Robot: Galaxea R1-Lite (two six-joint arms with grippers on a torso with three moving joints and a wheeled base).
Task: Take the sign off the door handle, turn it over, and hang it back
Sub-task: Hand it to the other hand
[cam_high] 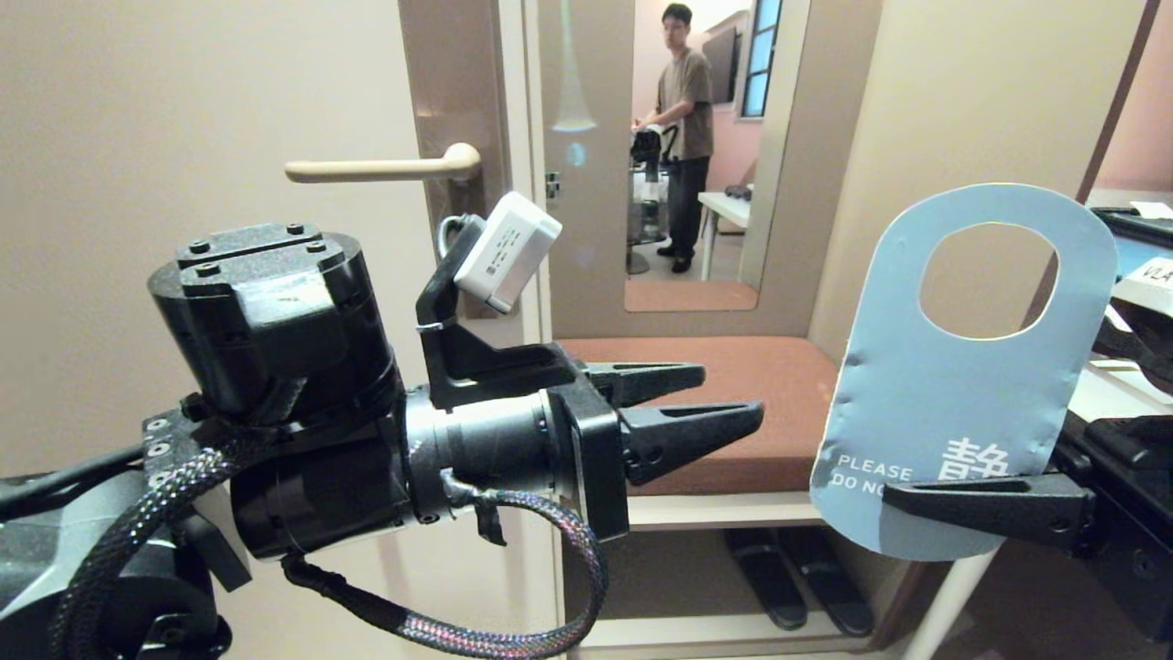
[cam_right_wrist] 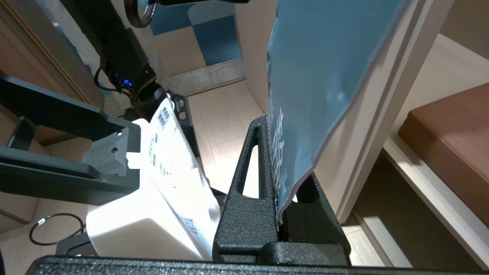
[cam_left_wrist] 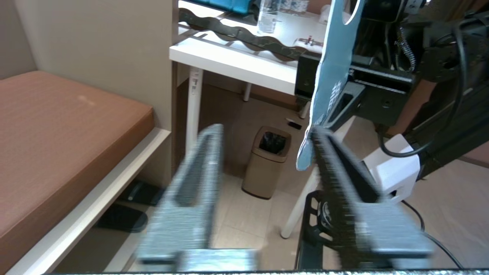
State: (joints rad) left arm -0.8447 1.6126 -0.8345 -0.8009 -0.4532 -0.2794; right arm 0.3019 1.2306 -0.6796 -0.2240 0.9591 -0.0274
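My right gripper (cam_high: 893,500) comes in from three o'clock in the head view, jaws clenched on the bottom edge of the sign (cam_high: 953,394); the card stands upright, blue face toward my head camera, big hole at twelve o'clock, the words "PLEASE DO NO..." and a white character showing just above the jaws; the sign is off the door handle (cam_high: 385,168), which sits bare up at eleven o'clock, a cream lever jutting level from its brownish plate (cam_high: 454,101), well apart from the card; my left gripper (cam_high: 733,399) reaches in from nine o'clock, jaws released and standing apart, nothing between them, tips pointing toward the sign and stopping short of its edge; in the left wrist view the sign (cam_left_wrist: 332,72) shows edge-on just past one of my left fingers (cam_left_wrist: 336,168), pinched by the right gripper (cam_left_wrist: 340,105) beyond; in the right wrist view the sign (cam_right_wrist: 321,76) rises straight out of my right gripper (cam_right_wrist: 280,198), gripped tight at its lower edge; behind the grippers runs a brown cushioned bench (cam_high: 761,403), with dark slippers (cam_high: 797,577) on the floor beneath; a person (cam_high: 685,137) stands reflected in the mirror (cam_high: 586,183) at twelve o'clock; a white table (cam_left_wrist: 233,63) and a small bin (cam_left_wrist: 267,162) appear in the left wrist view.
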